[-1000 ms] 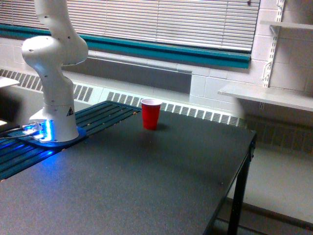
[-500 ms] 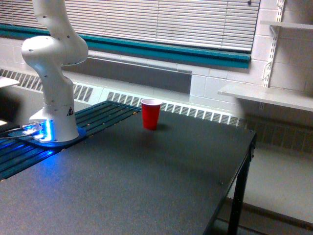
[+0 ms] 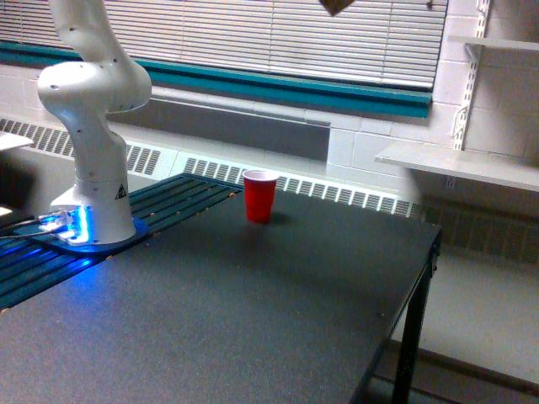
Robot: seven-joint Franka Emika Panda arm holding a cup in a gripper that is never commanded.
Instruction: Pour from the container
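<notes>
At the very top edge of the exterior view a small brown wedge pokes into the frame; it looks like a lower corner of the container (image 3: 335, 6), with the rest cut off above. It hangs high above the table, up and to the exterior view's right of the red cup (image 3: 260, 196). The red cup stands upright near the table's far edge, its white inside showing at the rim. My gripper is out of view above the frame. Only the arm's white base and lower links (image 3: 91, 126) show at the exterior view's left.
The black table (image 3: 253, 311) ends in an edge at the exterior view's right (image 3: 434, 244), with floor beyond. The arm's base glows blue on a slatted strip (image 3: 181, 198). A white wall shelf (image 3: 459, 164) stands behind, to the right of the window blinds.
The brown corner of the container has come into view at the top edge, where nothing showed before. The arm's upper link has shifted slightly left. The red cup has not moved.
</notes>
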